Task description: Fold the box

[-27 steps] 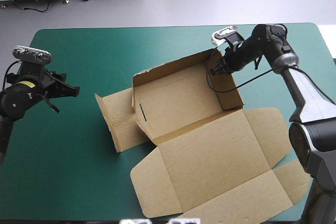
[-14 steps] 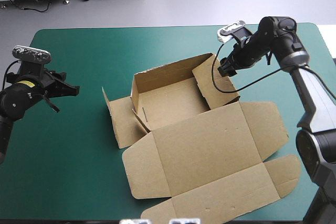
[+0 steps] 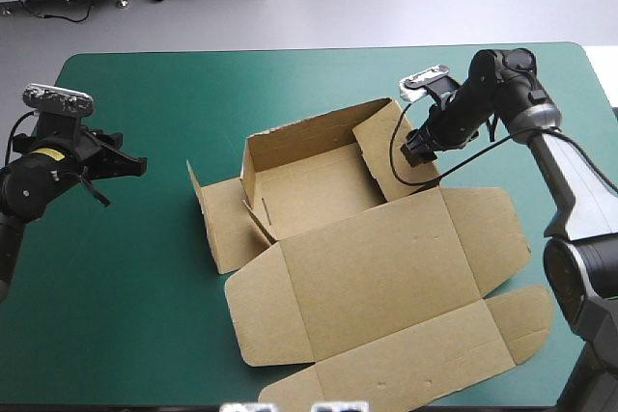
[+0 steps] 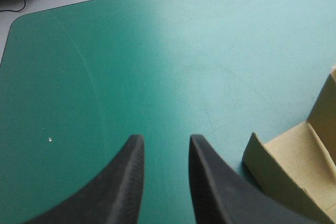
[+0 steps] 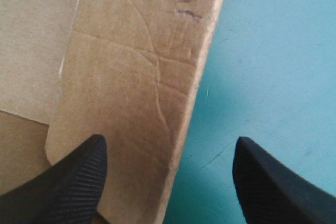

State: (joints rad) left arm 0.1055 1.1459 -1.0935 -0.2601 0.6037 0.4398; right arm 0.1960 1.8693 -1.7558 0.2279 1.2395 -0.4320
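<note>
Near the middle of the teal-green tabletop (image 3: 145, 277) sits the brown box (image 3: 377, 258), partly formed. Its back wall stands, its lid lies flat toward the near edge, and its left end panel splays outward. Since a moment earlier, the right end flap (image 3: 391, 156) has swung from upright to leaning inward over the tray. The right hand (image 3: 417, 147) hovers at that flap, fingers spread wide, with the flap's edge between them but not pinched. The left hand (image 3: 124, 167) waits well apart near the left edge, fingers slightly parted, holding nothing. The right end looks nearly tucked, while the left end is not yet raised.
</note>
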